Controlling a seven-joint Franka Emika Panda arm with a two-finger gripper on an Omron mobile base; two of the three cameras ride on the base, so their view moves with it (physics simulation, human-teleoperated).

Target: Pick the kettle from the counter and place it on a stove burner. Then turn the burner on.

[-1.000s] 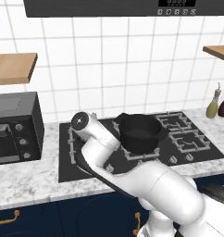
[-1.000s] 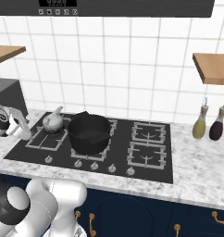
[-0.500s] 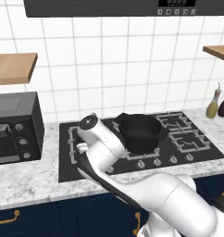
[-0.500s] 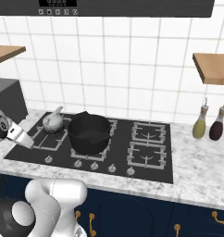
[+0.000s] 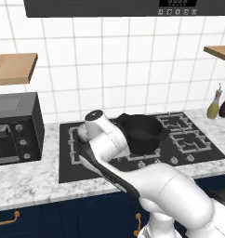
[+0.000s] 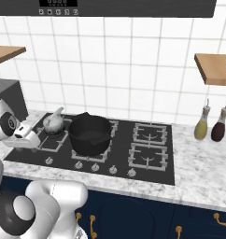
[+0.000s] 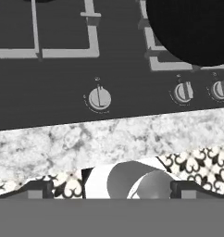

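The small silvery kettle (image 6: 54, 122) stands upright on the rear-left stove burner (image 6: 44, 127) of the black cooktop, beside the black pot (image 6: 90, 135). My gripper (image 6: 29, 140) hovers over the cooktop's front-left edge, in front of the kettle and apart from it. In the hand view my gripper (image 7: 112, 189) is open with nothing between its fingertips (image 7: 38, 188). It looks down on a round control knob (image 7: 99, 98), a grey burner grate (image 7: 63, 52) and a strip of the marble counter (image 7: 63, 141). My own arm hides part of the kettle in the left base view.
The black pot (image 5: 142, 135) sits on the middle burners. Two more knobs (image 7: 183, 92) lie right of the first. Two bottles (image 6: 210, 126) stand on the counter at the right, a dark microwave (image 5: 14, 128) at the left. Wooden shelves (image 6: 213, 67) hang above.
My hand has shifted slightly right, over the cooktop's front-left corner. The gripper has stayed open. The kettle and the pot have not moved.
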